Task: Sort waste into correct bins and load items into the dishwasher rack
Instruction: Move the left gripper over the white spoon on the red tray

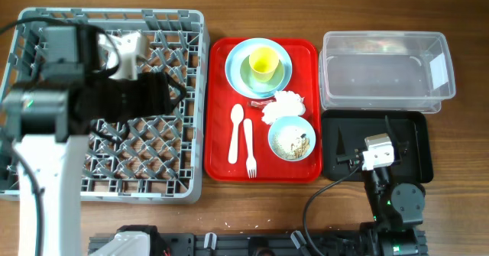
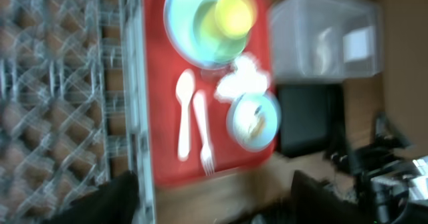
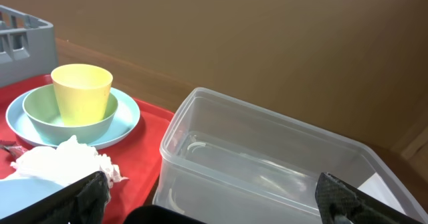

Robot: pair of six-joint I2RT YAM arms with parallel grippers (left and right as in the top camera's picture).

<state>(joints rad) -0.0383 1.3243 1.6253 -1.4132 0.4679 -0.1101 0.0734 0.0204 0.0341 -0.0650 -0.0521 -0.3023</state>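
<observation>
left arm (image 1: 114,95): seen closest to the overhead lens, raised above the left half of the rack.
left gripper (image 2: 214,180): fingers are spread wide at the lower corners of the blurred wrist view, and nothing is gripped between them.
dishwasher rack (image 1: 153,157): set at the left of the table (image 1: 244,11), just beside the red tray and partly hidden by the left arm.
red tray (image 1: 220,95): placed between the rack and the two bins; the dishes and waste are carried on it.
clear tub (image 1: 386,76): placed at the far right, with a white label on its right wall.
black tray (image 1: 412,134): set just in front of the tub.
right gripper (image 3: 210,184): held over the black tray, facing the tub; fingers are parted wide with nothing grasped.
plate (image 1: 233,65): laid at the far end of the red tray.
green bowl (image 1: 248,72): stacked on the plate.
blue bowl (image 1: 273,137): set at the near right of the red tray.
napkin (image 1: 283,105): crumpled between plate and blue bowl.
cup (image 1: 263,61): stood upright inside the green bowl.
spoon (image 1: 236,134): laid left of the blue bowl.
fork (image 1: 249,145): laid just right of the spoon, tines nearest the robot.
wrapper (image 1: 260,102): barely made out, just left of the napkin.
food scraps (image 1: 293,140): held in the blue bowl.
</observation>
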